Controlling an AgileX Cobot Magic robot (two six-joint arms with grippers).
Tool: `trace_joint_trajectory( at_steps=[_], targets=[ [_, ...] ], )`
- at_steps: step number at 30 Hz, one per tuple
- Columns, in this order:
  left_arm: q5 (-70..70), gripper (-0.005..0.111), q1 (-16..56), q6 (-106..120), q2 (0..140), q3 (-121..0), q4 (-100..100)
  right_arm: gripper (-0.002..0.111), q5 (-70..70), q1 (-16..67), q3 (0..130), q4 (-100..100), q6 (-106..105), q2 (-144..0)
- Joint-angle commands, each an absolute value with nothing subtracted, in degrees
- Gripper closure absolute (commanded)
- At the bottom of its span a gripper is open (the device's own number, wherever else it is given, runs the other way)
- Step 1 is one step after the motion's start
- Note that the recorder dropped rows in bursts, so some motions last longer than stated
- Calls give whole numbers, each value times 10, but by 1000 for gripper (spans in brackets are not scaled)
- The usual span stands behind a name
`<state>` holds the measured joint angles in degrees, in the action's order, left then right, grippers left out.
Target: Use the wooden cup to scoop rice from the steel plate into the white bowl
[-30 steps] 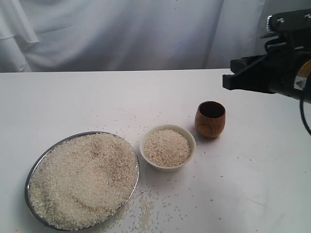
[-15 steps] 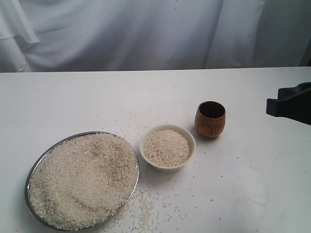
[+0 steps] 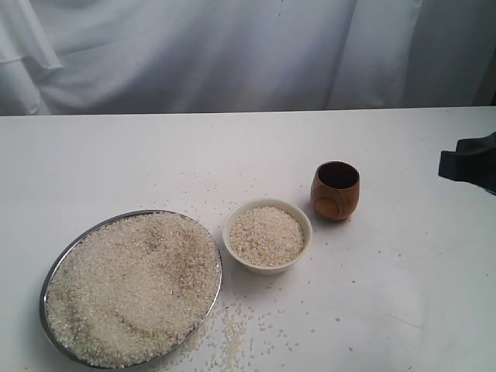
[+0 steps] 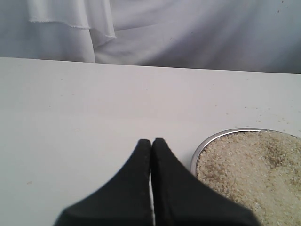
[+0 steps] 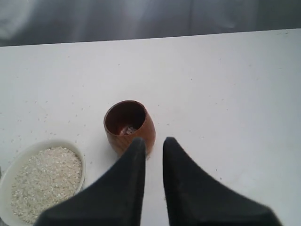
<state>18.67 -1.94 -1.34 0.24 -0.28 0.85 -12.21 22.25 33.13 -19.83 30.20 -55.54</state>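
Observation:
The steel plate (image 3: 139,211) sits at the front left, heaped with rice (image 3: 132,287). To its right stands the white bowl (image 3: 304,225), filled with rice (image 3: 266,235). The wooden cup (image 3: 335,190) stands upright behind and to the right of the bowl, with a few grains inside (image 5: 128,129). My right gripper (image 3: 451,164) is at the far right edge, well apart from the cup. In the right wrist view its tips (image 5: 154,140) show a narrow gap with nothing in it, just short of the cup (image 5: 129,125). My left gripper (image 4: 151,140) is shut and empty well above the table, away from the plate.
Loose grains (image 3: 232,333) are scattered on the white table in front of the plate and around the bowl. A white cloth backdrop (image 3: 232,54) hangs behind the table's far edge.
The right arm has pulled back to the right, from above and behind the cup to the frame's edge. Cup, bowl and plate have not moved.

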Motion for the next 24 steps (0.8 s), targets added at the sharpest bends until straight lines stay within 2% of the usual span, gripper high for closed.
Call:
trace_joint_trajectory(
  at_steps=[1,5,10,24],
  targets=[
    [183,107,-20,-13,0,0,9,95,-126,222,329,-201,291,-509],
    [183,107,-20,-13,0,0,9,95,-155,202,328,-202,258,-432],
    [183,107,-20,-13,0,0,9,95,-212,96,292,-225,252,-253],
    [183,107,-20,-13,0,0,9,96,-134,84,150,-165,190,-88]
  ],
)
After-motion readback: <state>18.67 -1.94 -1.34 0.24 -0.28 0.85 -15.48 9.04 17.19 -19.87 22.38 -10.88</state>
